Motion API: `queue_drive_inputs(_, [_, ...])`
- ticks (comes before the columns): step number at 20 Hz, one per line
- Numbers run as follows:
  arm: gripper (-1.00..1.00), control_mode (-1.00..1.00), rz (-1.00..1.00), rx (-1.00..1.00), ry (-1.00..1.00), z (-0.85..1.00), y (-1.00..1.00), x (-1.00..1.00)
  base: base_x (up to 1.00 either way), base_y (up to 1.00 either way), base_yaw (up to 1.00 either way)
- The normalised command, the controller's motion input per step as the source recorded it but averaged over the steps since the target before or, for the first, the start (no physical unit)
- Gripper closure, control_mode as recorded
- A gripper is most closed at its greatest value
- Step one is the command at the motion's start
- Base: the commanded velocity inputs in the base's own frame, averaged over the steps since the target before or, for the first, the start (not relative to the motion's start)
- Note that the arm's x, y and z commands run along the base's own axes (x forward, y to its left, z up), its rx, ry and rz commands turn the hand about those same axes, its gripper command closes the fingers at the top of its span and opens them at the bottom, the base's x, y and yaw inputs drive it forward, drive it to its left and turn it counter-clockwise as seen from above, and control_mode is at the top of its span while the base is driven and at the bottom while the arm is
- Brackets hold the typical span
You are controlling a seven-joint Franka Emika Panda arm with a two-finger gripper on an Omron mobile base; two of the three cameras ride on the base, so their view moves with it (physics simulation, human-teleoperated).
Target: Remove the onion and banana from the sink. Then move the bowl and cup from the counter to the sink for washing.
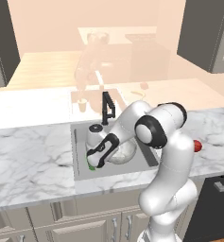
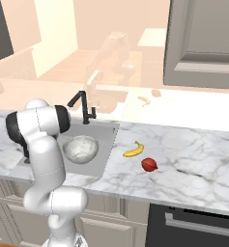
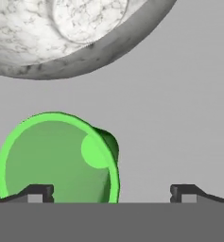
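The green cup (image 3: 56, 158) stands upright on the grey sink (image 3: 179, 108) floor, mouth towards the camera, just in front of my gripper (image 3: 112, 194). The jaws stand wide apart, and the cup overlaps the left fingertip (image 3: 35, 193) without being clamped. From the left base view, my gripper (image 1: 91, 163) hangs low in the sink (image 1: 80, 142) with a sliver of the cup (image 1: 91, 167) below it. The speckled bowl (image 1: 125, 153) (image 2: 80, 148) (image 3: 75, 33) rests in the basin beside the cup. The banana (image 2: 134, 150) and onion (image 2: 149, 165) (image 1: 197, 146) lie on the marble counter (image 2: 193, 154) right of the sink (image 2: 104, 144).
The black faucet (image 1: 106, 108) (image 2: 84, 108) stands at the sink's back edge, close behind my arm. A dark appliance front (image 2: 193, 222) sits under the counter on the right. Open marble (image 1: 28, 151) stretches left of the sink.
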Motion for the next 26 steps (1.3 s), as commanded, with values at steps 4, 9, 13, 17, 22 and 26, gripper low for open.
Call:
queue_drive_inputs(4, [-1.0,-1.0,-0.02,0.0,0.05,0.18,0.0,-0.05,0.0,0.0,0.0])
queue_drive_inputs(9, [-1.0,-1.0,0.0,0.0,0.01,0.3,-0.01,-0.12,0.0,0.0,0.0])
queue_drive_inputs(13, [-1.0,-1.0,-0.02,0.0,0.0,0.32,-0.05,-0.19,0.0,0.0,0.0])
queue_drive_inputs(17, [-1.0,-1.0,-0.04,0.0,0.0,0.28,-0.03,-0.19,0.0,0.0,0.0])
queue_drive_inputs(22, [-1.0,-1.0,-0.01,0.0,0.0,0.25,-0.03,-0.22,0.0,0.0,0.0])
queue_drive_inputs(26, [-1.0,-1.0,0.0,0.0,0.0,0.27,-0.07,-0.23,0.0,0.0,0.0])
